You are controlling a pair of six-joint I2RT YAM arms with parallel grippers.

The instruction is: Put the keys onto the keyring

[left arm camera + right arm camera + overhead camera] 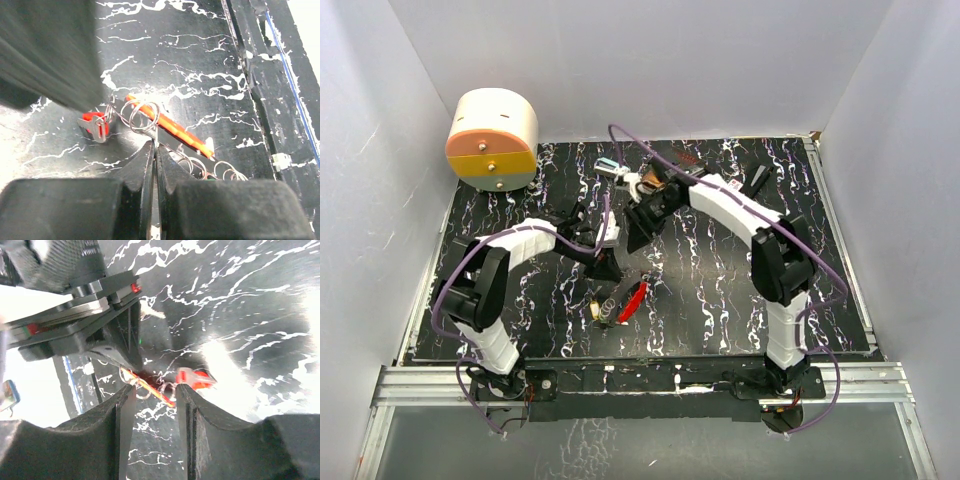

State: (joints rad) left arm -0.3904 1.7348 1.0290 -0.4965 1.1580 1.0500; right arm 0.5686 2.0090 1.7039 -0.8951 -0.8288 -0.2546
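The black marbled table (pixel 720 300) is walled in white on three sides. A cream-and-orange round box (pixel 492 140) stands in the far left corner. A small teal-and-white box (pixel 608 167) lies near the far edge, well apart from the work. A red-orange strip (pixel 170 127) and some loose rings (pixel 220 171) lie on the table near the grippers. In the left wrist view a dark, blurred bulk blocks the upper left.

The keyring (pixel 143 116), a wire coil, sits at the tips of the left gripper (pixel 155 145), whose jaws are clenched on its wire. The red key (pixel 95 123) sits just beside the coil; whether it is threaded on cannot be told. The right gripper (pixel 155 389) is released, fingers apart, with coil and key showing between them.

The left arm reaches inward to the table centre. The right arm arches up from its base and bends left, its wrist close to the left gripper.
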